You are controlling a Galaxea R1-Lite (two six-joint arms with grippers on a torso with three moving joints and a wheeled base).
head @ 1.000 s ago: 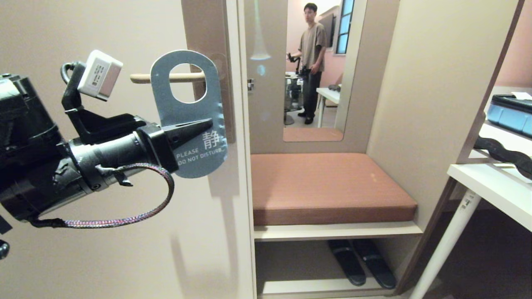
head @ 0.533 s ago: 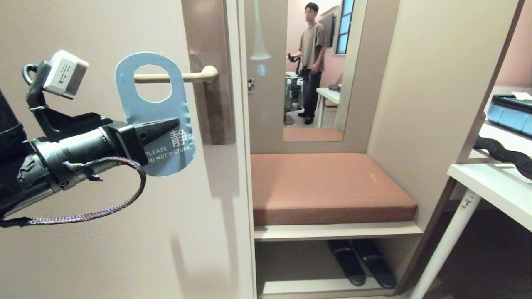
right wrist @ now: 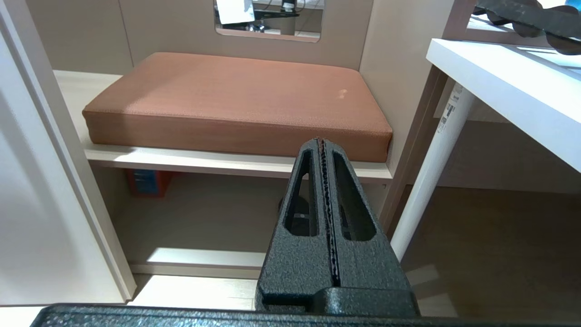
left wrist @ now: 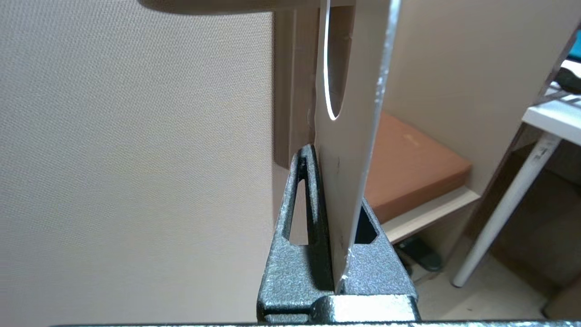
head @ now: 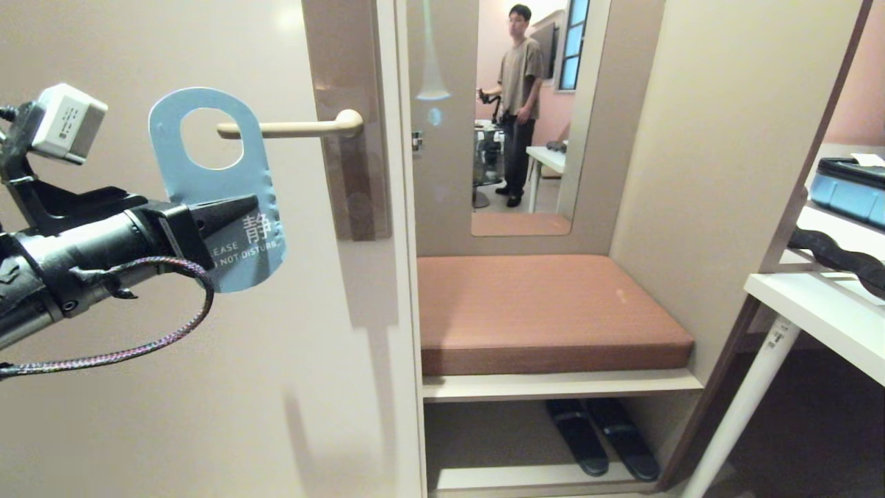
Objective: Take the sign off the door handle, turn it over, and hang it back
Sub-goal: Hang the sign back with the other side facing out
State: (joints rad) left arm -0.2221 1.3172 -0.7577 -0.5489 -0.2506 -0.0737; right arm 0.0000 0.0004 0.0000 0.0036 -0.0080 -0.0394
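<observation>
One sign [head: 228,187], pinched in the closed left tool [head: 238,207], beside the door handle's [head: 290,128] tip.

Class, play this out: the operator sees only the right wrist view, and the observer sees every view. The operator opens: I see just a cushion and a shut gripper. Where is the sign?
Observer: The left gripper is shut on the lower part of the sign, in front of the door.
Operator: Which face shows?
Observer: The blue face, reading DO NOT DISTURB, is turned toward the head camera.
Operator: Is it off the handle?
Observer: Barely, if at all. In the head view the tip of the handle shows just inside the sign's hole, and I cannot tell whether it has cleared.
</observation>
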